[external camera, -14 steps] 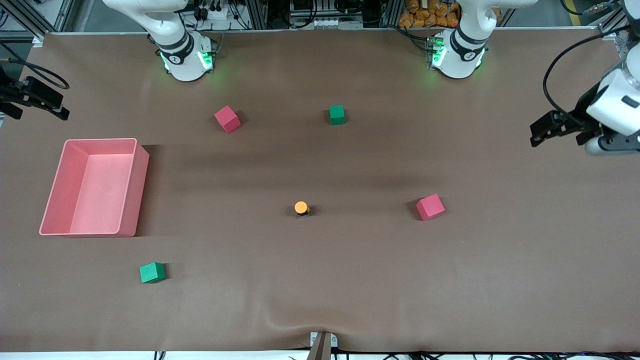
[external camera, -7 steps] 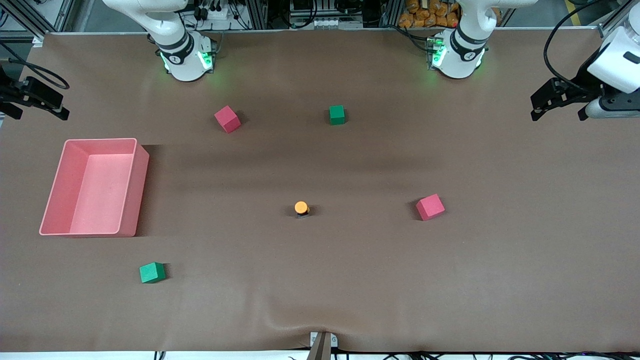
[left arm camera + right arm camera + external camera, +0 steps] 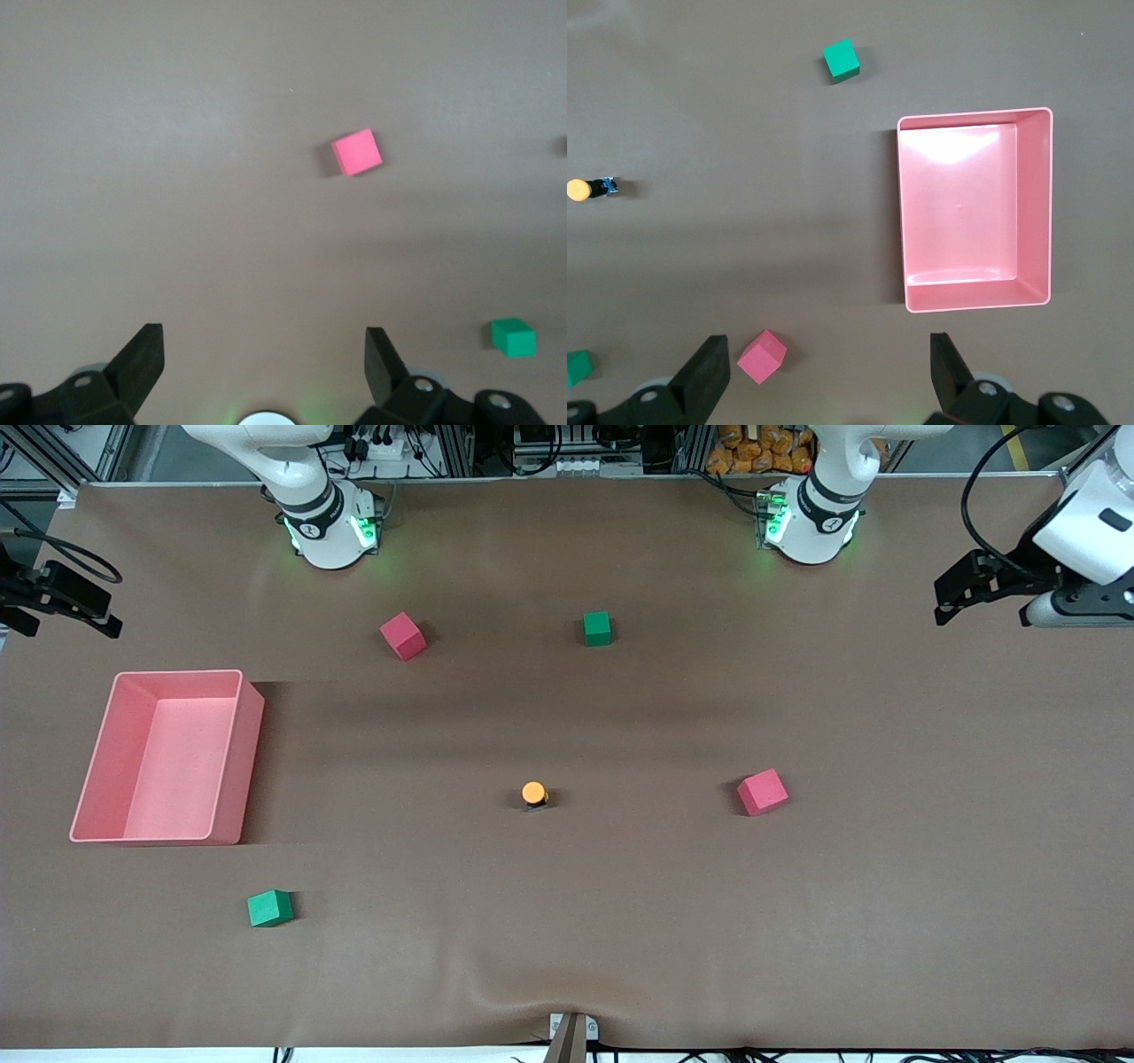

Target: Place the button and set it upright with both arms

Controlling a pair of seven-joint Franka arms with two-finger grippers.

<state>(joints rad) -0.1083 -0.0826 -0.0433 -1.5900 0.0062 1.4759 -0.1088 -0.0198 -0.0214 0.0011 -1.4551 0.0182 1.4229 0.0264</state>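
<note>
The button (image 3: 533,793) stands orange cap up near the centre of the front view, on the brown table (image 3: 620,921), touching nothing — the nearest red cube (image 3: 762,792) sits well apart. The left gripper (image 3: 946,598) hangs at the upper right edge, jaws wide open and empty. The right gripper (image 3: 824,372) — jaws likewise spread, holding nothing — hangs at the upper left edge.

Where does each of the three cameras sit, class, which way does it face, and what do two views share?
Front view: high across the table, facing the arms' bases; left gripper and right gripper at the table's ends.
Left wrist view: looks down on a red cube and green cube; its open fingers show.
Right wrist view: looks down on the bin and button; its open fingers show.
Shared: front and right wrist views both show the button and bin.
</note>
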